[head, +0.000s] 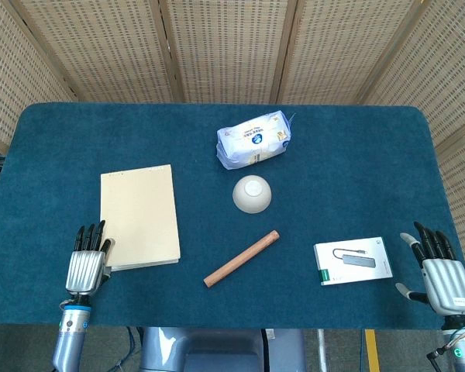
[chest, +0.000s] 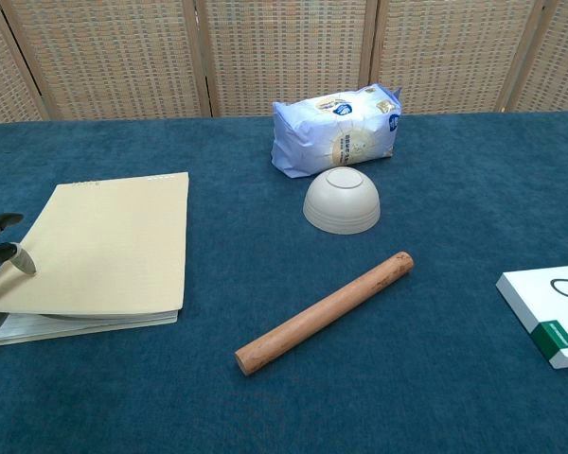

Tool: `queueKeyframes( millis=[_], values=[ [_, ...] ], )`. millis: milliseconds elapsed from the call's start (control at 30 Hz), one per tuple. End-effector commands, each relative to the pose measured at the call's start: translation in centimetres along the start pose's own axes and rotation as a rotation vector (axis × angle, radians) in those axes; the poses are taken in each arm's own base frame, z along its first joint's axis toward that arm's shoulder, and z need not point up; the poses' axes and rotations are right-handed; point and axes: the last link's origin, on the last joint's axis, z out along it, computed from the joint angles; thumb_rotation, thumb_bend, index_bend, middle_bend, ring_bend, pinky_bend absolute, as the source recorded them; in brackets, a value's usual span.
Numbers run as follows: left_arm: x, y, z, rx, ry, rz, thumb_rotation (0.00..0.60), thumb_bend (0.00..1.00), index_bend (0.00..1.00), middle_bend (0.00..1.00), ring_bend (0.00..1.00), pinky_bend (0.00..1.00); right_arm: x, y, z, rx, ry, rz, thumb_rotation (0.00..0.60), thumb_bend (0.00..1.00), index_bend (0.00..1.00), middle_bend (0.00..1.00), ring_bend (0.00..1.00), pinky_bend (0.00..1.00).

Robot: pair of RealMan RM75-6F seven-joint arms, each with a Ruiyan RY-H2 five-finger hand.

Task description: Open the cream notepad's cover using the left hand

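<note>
Left robot hand (head: 87, 260): at the near left corner of the cream notepad (head: 139, 216), fingers extended and close together, pointing away from the robot; in the chest view its pale grey finger and thumb tips are at the lifted corner of the cover (chest: 104, 241). Whether the cover is pinched or only propped on a finger, I cannot tell.
Cream notepad: lies on the left part of the blue counter (head: 349, 163), well apart from the other things; the cover's near left corner is raised off the white pages (chest: 38, 325), the rest of it lying flat.
Right robot hand (head: 442, 273): at the counter's near right edge, fingers spread and straight, holding nothing, just beside the white box (head: 353, 260).
White box: a green band at one end and a drawing of a cabled device on top; writing too small to read.
Blue-white packet (chest: 337, 130): round printed label, text unreadable; touching or just behind an upturned white bowl (chest: 342, 200).
Wooden rod (chest: 324, 311): lies diagonally, near the bowl.
</note>
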Motion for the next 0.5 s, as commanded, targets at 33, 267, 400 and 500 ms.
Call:
queueKeyframes(
  millis=[33, 267, 400, 500],
  values=[
    [0.06, 0.12, 0.16, -0.002, 0.008, 0.002, 0.600, 0.48, 0.36, 0.00, 0.00, 0.00, 0.00, 0.01, 0.00, -0.001, -0.001, 0.001, 0.600, 0.10, 0.14, 0.00, 0.00, 0.00],
    [-0.02, 0.08, 0.43, 0.008, 0.019, -0.001, 0.600, 0.49, 0.60, 0.00, 0.00, 0.00, 0.03, 0.02, 0.00, 0.000, -0.001, 0.003, 0.600, 0.10, 0.14, 0.00, 0.00, 0.00],
    [-0.10, 0.00, 0.40, 0.011, 0.026, -0.007, 0.600, 0.51, 0.73, 0.00, 0.00, 0.00, 0.04, 0.02, -0.01, 0.000, -0.001, 0.002, 0.600, 0.10, 0.14, 0.00, 0.00, 0.00],
    [-0.05, 0.00, 0.34, 0.006, 0.033, -0.009, 0.600, 0.51, 0.74, 0.00, 0.00, 0.00, 0.03, 0.02, -0.01, 0.000, -0.001, 0.003, 0.600, 0.10, 0.14, 0.00, 0.00, 0.00]
  ],
)
